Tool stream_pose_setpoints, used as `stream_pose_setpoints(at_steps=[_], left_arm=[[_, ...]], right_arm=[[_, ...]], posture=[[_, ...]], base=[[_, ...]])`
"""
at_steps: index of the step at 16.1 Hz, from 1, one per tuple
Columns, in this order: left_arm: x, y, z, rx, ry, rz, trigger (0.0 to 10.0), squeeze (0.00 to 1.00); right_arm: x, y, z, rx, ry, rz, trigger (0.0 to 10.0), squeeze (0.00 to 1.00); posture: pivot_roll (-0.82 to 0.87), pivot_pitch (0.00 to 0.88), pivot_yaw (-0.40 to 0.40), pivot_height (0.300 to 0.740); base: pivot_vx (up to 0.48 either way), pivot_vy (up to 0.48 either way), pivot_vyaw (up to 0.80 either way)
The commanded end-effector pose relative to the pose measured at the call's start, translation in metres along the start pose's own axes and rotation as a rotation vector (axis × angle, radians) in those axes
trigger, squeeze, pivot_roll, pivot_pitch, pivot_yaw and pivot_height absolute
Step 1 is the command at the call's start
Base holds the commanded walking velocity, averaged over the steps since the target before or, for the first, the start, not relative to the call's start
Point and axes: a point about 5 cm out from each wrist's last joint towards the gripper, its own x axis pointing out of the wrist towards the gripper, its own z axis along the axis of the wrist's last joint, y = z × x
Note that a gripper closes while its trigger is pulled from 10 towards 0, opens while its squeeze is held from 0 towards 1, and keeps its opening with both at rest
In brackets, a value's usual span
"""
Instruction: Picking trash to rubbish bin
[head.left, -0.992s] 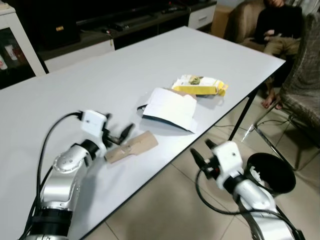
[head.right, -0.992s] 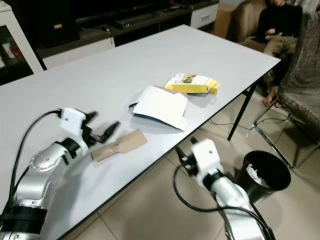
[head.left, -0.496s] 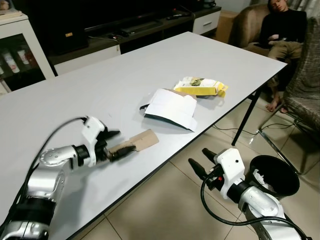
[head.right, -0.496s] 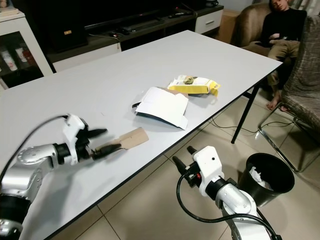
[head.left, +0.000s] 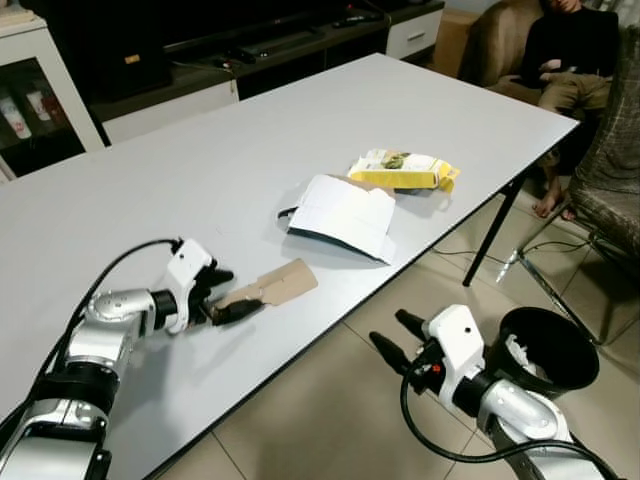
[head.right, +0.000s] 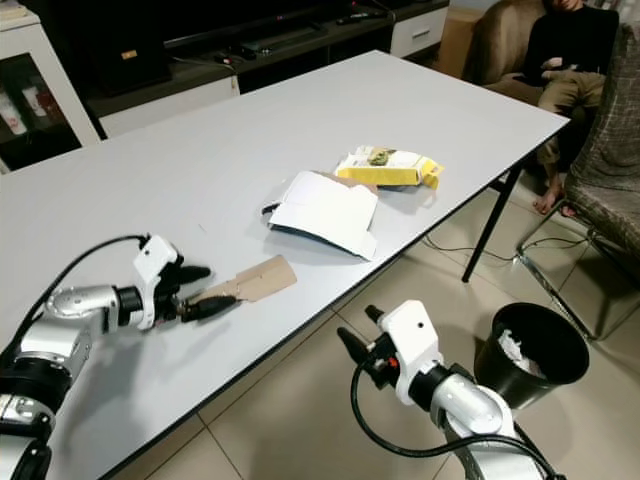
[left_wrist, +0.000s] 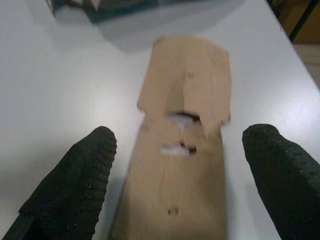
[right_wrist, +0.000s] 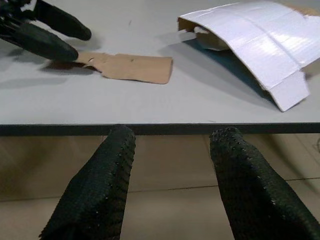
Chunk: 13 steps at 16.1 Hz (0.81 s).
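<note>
Left eye view: a brown cardboard strip (head.left: 268, 289) is seen flat on the grey table (head.left: 200, 150), near its front edge. The left gripper (head.left: 222, 296) is laid low at the strip's near end, jaws spread, one finger on either side of it. A white folded carton (head.left: 343, 215) and a yellow snack packet (head.left: 402, 171) are found further along the table, close together. The right gripper (head.left: 392, 335) is held off the table, over the tiled floor (head.left: 330, 420), jaws parted, nothing between them. A black rubbish bin (head.left: 548, 348) with white trash inside is placed on the floor beside the right arm. A seated person (head.left: 560, 50) is seen at the far corner.

Right eye view: the same layout is shown; the strip (head.right: 252, 280) is well apart from the bin (head.right: 528, 355).

Left wrist view: the strip (left_wrist: 182, 150) is framed between the two black fingers (left_wrist: 75, 190), with a torn patch at its middle; whether the fingers touch it cannot be told.

Right wrist view: the open fingers (right_wrist: 100, 190) are pointed at the table edge from slightly above; the strip (right_wrist: 132, 67) and carton (right_wrist: 260, 40) are seen on top.
</note>
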Motion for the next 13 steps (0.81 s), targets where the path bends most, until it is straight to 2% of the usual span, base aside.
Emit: stream_pose_setpoints(at_steps=[1,2,3,4,5,7,11,13], left_arm=[[0.004,0.000,0.002,-0.017,0.004,-0.030,10.0,0.99],[0.004,-0.001,0.000,-0.025,0.007,-0.035,10.0,0.73],[0.006,-0.001,-0.004,-0.033,0.024,-0.040,10.0,0.00],[0.008,0.000,-0.008,-0.020,0.045,-0.020,10.0,0.00],[0.011,0.002,-0.013,0.012,0.096,0.066,10.0,0.00],[0.013,0.004,-0.022,0.033,0.162,0.137,10.0,0.00],[0.018,0.001,-0.022,0.039,0.162,0.106,10.0,0.00],[0.020,-0.001,-0.021,0.034,0.161,0.082,0.0,0.00]], right_arm=[[0.000,0.000,0.005,0.001,-0.009,0.024,10.0,0.00],[0.000,0.000,0.005,0.001,-0.008,0.024,10.0,0.00],[0.000,0.000,0.006,0.003,-0.007,0.024,10.0,0.00],[0.000,0.000,0.006,0.002,-0.004,0.026,10.0,0.00],[0.000,0.001,0.006,0.002,-0.004,0.026,10.0,0.00],[0.001,0.002,0.007,0.004,-0.005,0.026,10.0,0.00],[0.001,0.003,0.008,0.007,-0.006,0.024,10.0,0.00],[0.002,0.004,0.008,0.007,-0.007,0.028,10.0,0.00]], posture=[[-0.09,0.001,0.049,0.740],[-0.09,0.004,0.050,0.740],[-0.09,0.004,0.050,0.740],[-0.09,0.005,0.051,0.740],[-0.09,0.006,0.053,0.740],[-0.10,0.010,0.060,0.740],[-0.10,0.012,0.066,0.740],[-0.10,0.011,0.069,0.740]], base=[[0.000,0.000,0.00],[0.000,0.000,0.00],[0.000,0.000,0.00],[0.000,0.000,0.00],[0.000,0.000,0.00],[0.000,0.000,0.00],[0.000,0.000,0.00],[0.000,0.000,0.00]])
